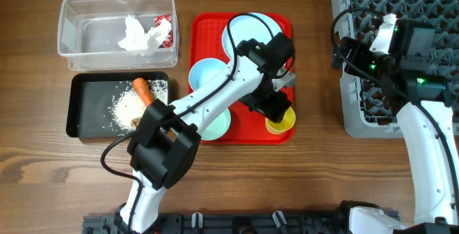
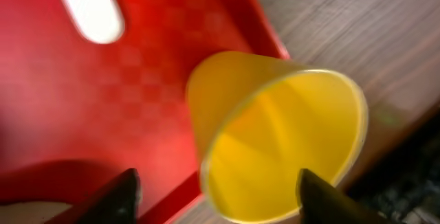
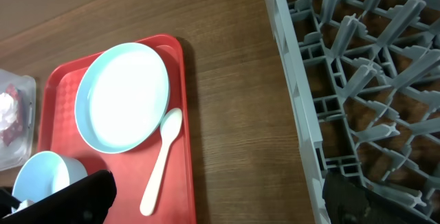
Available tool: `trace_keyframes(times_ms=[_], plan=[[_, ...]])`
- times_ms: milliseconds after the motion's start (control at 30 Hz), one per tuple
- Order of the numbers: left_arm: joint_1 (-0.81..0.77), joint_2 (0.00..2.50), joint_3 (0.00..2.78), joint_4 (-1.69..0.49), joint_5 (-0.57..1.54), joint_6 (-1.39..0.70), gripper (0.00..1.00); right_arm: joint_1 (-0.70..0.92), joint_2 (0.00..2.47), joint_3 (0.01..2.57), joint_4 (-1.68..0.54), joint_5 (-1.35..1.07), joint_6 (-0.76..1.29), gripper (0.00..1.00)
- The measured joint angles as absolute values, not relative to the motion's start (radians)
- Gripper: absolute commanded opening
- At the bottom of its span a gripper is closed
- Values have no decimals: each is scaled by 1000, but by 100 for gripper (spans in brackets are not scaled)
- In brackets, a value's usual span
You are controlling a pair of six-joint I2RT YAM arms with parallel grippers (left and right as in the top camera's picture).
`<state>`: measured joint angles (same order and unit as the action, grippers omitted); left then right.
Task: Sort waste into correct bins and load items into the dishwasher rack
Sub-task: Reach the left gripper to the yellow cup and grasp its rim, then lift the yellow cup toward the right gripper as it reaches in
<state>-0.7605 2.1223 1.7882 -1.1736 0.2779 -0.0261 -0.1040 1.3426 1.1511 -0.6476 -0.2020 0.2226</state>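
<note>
We note smooth tapered yellow cup [image 2: 275, 141] at corner of checker-textured red tray [image 2: 137, 80]. Clear tub [image 1: 72, 40]: crumpled tissue [image 1: 136, 33], red wrapper [image 1: 163, 29]. Black tray [image 1: 82, 112]: carrot [image 1: 142, 90], rice grains [image 1: 129, 108]. Left gripper [image 2: 220, 195] spread, flanking cup; contact we cannot tell. Right gripper [image 3: 213, 203] wide apart, empty, beside grey lattice rack [image 3: 357, 80].
</note>
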Motion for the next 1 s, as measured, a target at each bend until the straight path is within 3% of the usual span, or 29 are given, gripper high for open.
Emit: trace_keyframes(times_ms=[367, 567, 733, 1000], plan=[[-757, 2122, 1779, -1138, 187, -94, 30, -104, 1343, 1151, -647, -202, 223, 99], [-757, 2122, 1777, -1135, 184, -104, 27, -104, 1343, 1151, -648, -202, 223, 100], [-757, 2122, 1732, -1125, 196, -118, 6, -104, 1343, 1151, -651, -202, 222, 100], [-752, 2122, 1719, -1122, 207, -135, 4, -104, 1343, 1151, -651, -202, 222, 100]])
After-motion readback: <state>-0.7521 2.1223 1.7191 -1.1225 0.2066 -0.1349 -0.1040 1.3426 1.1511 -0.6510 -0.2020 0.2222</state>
